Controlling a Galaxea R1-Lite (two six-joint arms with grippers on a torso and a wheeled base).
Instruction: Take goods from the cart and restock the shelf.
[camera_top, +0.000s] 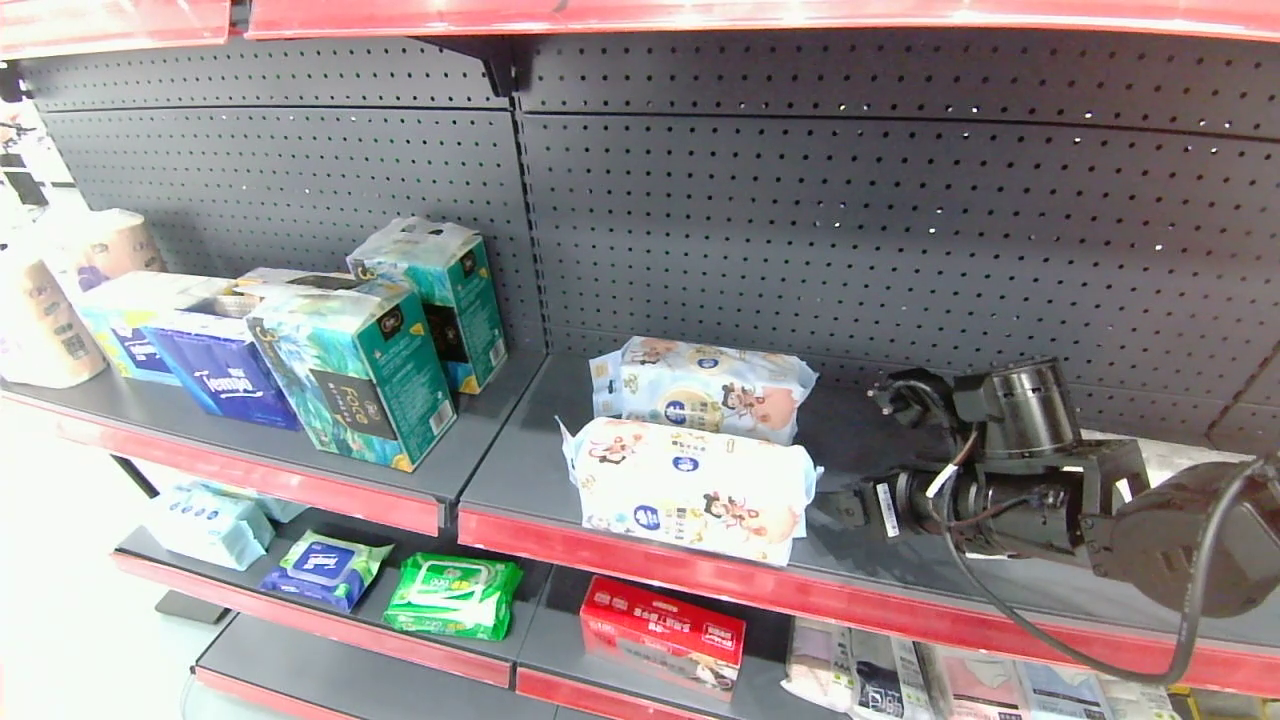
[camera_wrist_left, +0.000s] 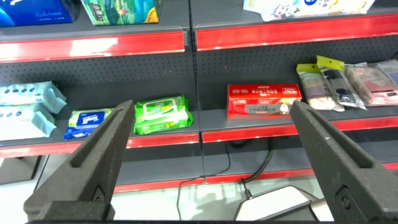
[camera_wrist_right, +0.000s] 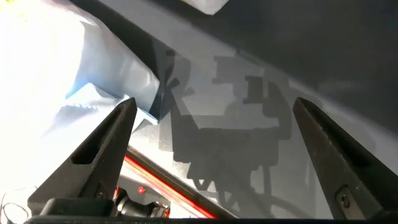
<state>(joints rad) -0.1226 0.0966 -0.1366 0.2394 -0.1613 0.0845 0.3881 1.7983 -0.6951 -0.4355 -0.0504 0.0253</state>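
Observation:
Two white soft packs with cartoon prints lie on the grey shelf: the front pack at the red edge, the rear pack behind it. My right gripper sits low over the shelf just right of the front pack and points at it. In the right wrist view this gripper is open with nothing between its fingers, the front pack close beside one finger. My left gripper is open and holds nothing, facing the lower shelves from a distance.
Green tissue boxes, a blue box and paper rolls fill the shelf's left half. Below lie a green wipes pack, a red box and several small packets. Bare shelf extends behind my right arm.

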